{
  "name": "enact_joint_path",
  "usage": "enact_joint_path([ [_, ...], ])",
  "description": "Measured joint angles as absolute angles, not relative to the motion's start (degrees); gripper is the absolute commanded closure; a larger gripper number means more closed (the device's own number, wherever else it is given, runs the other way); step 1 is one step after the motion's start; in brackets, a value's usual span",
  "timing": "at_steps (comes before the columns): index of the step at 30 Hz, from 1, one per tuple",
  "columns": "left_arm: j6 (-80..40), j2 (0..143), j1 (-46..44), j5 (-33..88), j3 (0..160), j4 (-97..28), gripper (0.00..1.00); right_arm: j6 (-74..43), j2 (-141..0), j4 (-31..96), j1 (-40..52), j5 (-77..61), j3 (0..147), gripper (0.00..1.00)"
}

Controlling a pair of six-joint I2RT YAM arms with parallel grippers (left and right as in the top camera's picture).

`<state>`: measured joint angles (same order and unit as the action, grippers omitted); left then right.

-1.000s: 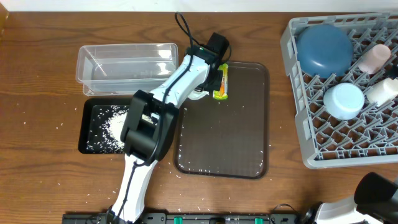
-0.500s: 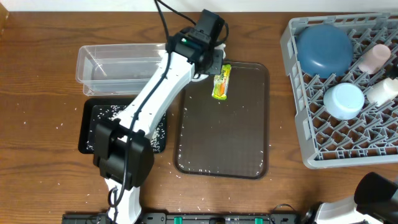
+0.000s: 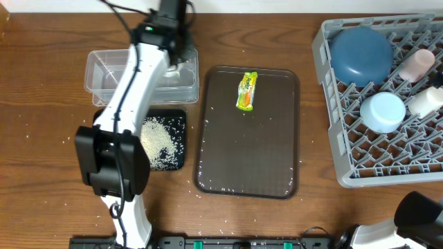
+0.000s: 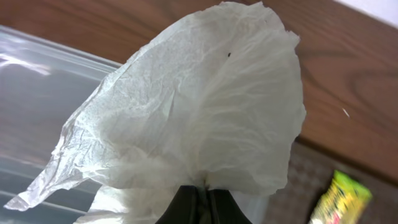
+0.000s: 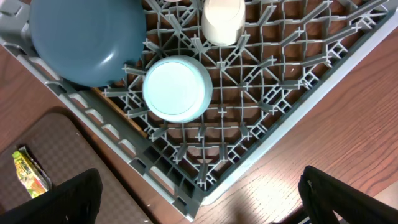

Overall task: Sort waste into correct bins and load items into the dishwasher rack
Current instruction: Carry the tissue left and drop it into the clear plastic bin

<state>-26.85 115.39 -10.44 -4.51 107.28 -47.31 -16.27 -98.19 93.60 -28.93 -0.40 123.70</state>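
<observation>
Left wrist: tissue (image 4: 199,118) in left pincer (image 4: 203,198)

Left arm (image 3: 130,88) reaches far forward from its base, wrist at the far table edge. Left gripper (image 4: 199,200) is pinched tight on the tissue (image 4: 205,106). Right arm (image 3: 417,211) sits low at the near right corner; right gripper (image 5: 199,186) is spread wide and empty.

Overhead: straight down, whole table (image 3: 41,138). Left wrist: close on tissue (image 4: 205,124) over far-left tub (image 4: 37,81). Right wrist: down onto right rack (image 5: 267,93). Shared by all 3: wrapper (image 3: 246,91).
</observation>
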Motion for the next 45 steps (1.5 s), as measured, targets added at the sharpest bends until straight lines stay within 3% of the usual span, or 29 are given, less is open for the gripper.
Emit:
enact_joint_path([
  [10,-28.47,115.39,-4.45,-4.69,107.28,-47.57,0.94,-16.27,-98.19,93.62,-28.93,-0.4,123.7,0.01],
  [23,-28.51,115.39,-3.42,-4.71,107.28,-49.1,0.93,-16.27,-98.19,93.6,-28.93,-0.4,123.7,0.01],
  [25,-28.51,115.39,-3.36,-4.73,107.28,-49.52,0.83,-16.27,-98.19,93.6,-28.93,-0.4,123.68,0.01],
  [26,-28.34,115.39,-3.29,-4.75,107.28,-49.67,0.62,-16.27,-98.19,93.62,-28.93,-0.4,123.7,0.01],
  [27,-28.62,115.39,-3.2,-4.8,107.28,-49.78,0.49,-16.27,-98.21,93.6,-28.93,-0.4,123.7,0.01],
  [28,-28.6,115.39,-3.14,-4.78,107.28,-49.91,0.42,-16.27,-98.19,93.62,-28.93,-0.4,123.68,0.01],
  [40,-28.67,115.39,-2.83,-3.64,107.28,-50.19,0.4,-16.27,-98.19,93.6,-28.93,-0.4,123.7,0.01],
  [45,-25.02,114.96,-2.94,6.61,107.28,-50.04,0.4,-16.27,-98.19,93.6,-28.93,-0.4,123.7,0.01],
])
